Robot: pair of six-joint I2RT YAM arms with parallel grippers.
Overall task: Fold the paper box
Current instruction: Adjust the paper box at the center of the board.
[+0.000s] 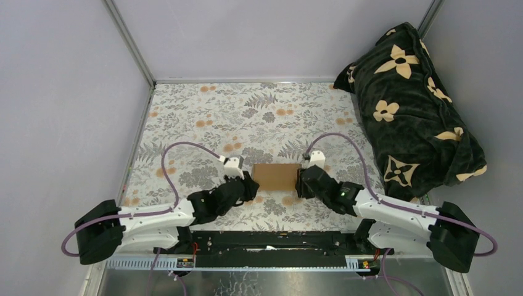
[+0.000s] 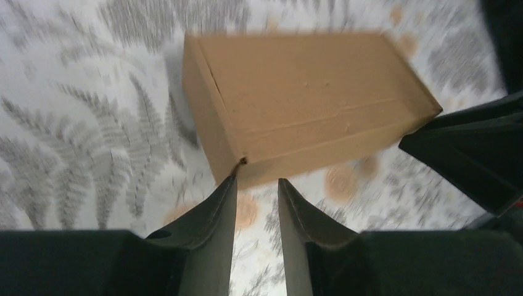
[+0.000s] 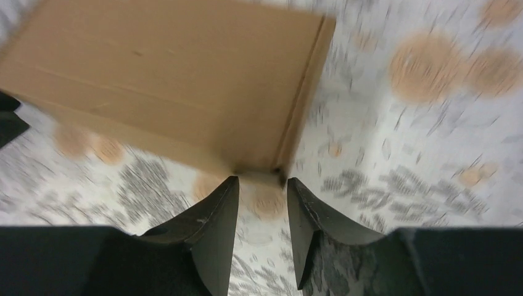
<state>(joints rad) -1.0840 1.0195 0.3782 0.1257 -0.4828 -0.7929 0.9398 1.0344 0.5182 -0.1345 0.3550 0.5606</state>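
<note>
The paper box [image 1: 275, 176] is a closed, plain brown rectangular box held up off the floral cloth between my two arms. In the left wrist view the box [image 2: 302, 105] sits just beyond my left gripper [image 2: 256, 182], whose fingertips hold its near left corner. The jaws stand a narrow gap apart with that corner between them. In the right wrist view the box [image 3: 166, 86] lies just past my right gripper [image 3: 261, 180], at its near right corner, jaws also narrowly apart and holding that corner. From above, the left gripper [image 1: 250, 185] and right gripper [image 1: 300, 183] flank the box's ends.
A dark blanket with cream flowers [image 1: 413, 105] is heaped at the right, reaching the table's right edge. Grey walls and a metal frame post [image 1: 132, 46] close in the table. The right arm's finger [image 2: 475, 160] shows in the left wrist view.
</note>
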